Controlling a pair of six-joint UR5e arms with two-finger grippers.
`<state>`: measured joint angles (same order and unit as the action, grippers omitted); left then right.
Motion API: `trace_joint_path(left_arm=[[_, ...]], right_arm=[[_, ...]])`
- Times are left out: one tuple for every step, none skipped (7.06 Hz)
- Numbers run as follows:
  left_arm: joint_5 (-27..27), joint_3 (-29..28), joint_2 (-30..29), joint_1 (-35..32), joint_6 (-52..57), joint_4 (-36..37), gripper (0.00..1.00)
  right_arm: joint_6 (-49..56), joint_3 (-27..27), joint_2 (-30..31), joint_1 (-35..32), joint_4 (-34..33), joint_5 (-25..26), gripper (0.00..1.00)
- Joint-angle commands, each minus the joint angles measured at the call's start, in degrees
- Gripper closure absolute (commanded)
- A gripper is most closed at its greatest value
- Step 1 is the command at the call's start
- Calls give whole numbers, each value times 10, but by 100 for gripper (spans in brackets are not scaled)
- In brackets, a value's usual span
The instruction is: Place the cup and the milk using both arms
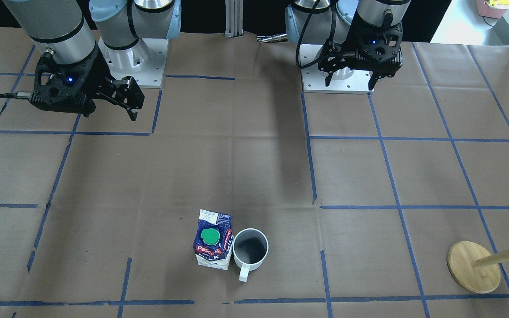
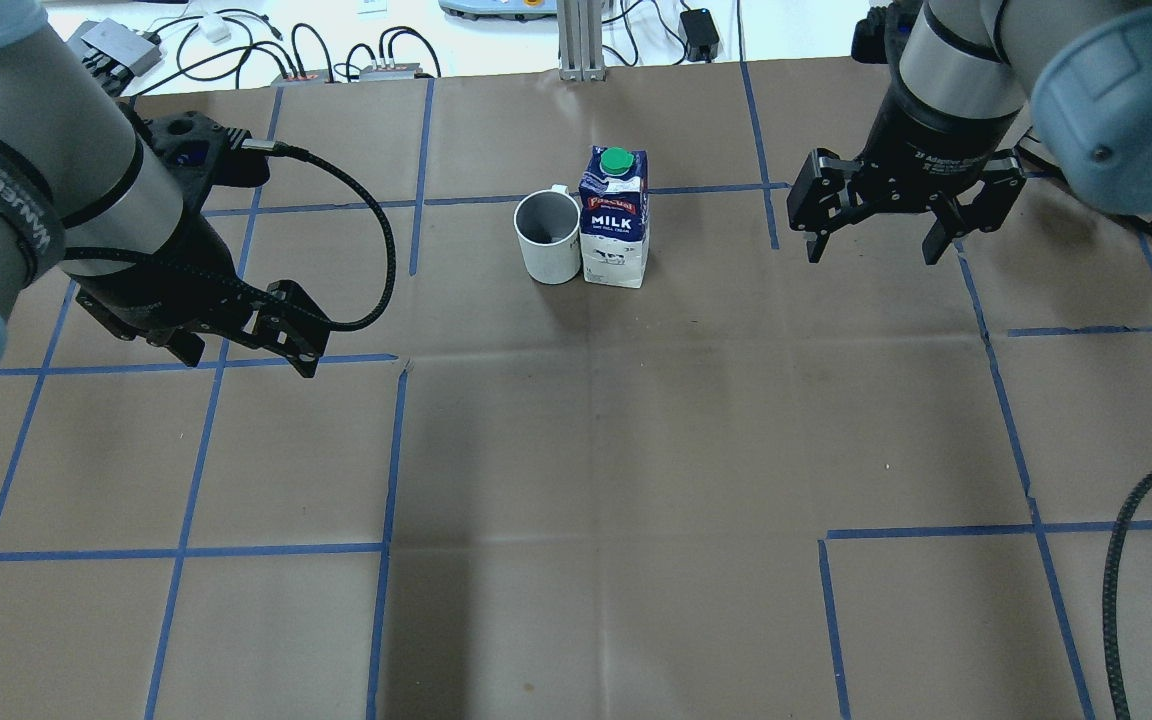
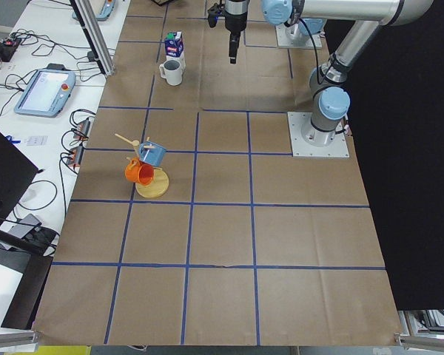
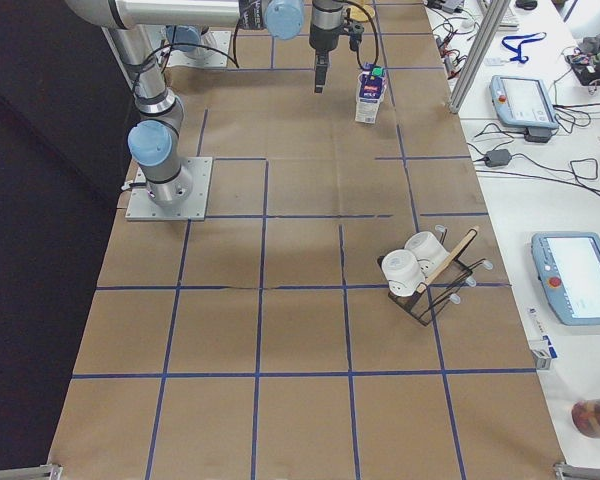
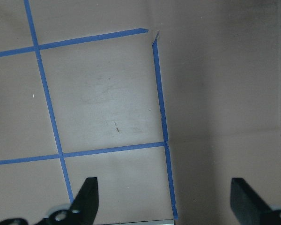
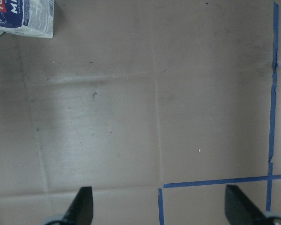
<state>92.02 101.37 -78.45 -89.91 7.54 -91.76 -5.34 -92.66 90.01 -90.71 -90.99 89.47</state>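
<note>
the cup (image 2: 548,236) and the milk (image 2: 615,218) stand upright side by side, touching or nearly so, toward the far middle of the bench (image 2: 576,450), the cup on the robot's left of the carton with its handle turned away from the robot. both arms hang above the bench, well apart from the pair: the left gripper (image 2: 236,340) with its jaws spread and empty over bare paper, the right gripper (image 2: 871,225) likewise wide open and holding nothing, the carton's lower corner just showing at the edge of its wrist view

judging by this, either the pair is already set down and the arms are clear, or the pickup has not begun. if a grasp is next, the tight gap between the two things is the trouble: each gripper should probably come in from its own outer side, left for the cup, right for the milk, so no finger has to wedge between them. the carton is tall and likely tips easily, so grip it low to mid body and squarely; take the cup across its rim or wall, away from the handle
</note>
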Motion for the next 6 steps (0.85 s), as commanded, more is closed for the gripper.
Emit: trace_joint_path(left_arm=[[0,1,0,0,-1,0,0],[0,1,0,0,0,-1,0],[0,1,0,0,0,-1,0],[0,1,1,0,0,-2,0],[0,1,1,0,0,-2,0],[0,1,1,0,0,-3,0]], right_arm=[[-6,10,1,-1,-1,0,0],[-6,10,0,-1,0,0,0],[-4,12,0,-1,0,2,0],[-4,12,1,-1,0,3,0],[-4,12,1,-1,0,3,0],[-4,12,1,-1,0,4,0]])
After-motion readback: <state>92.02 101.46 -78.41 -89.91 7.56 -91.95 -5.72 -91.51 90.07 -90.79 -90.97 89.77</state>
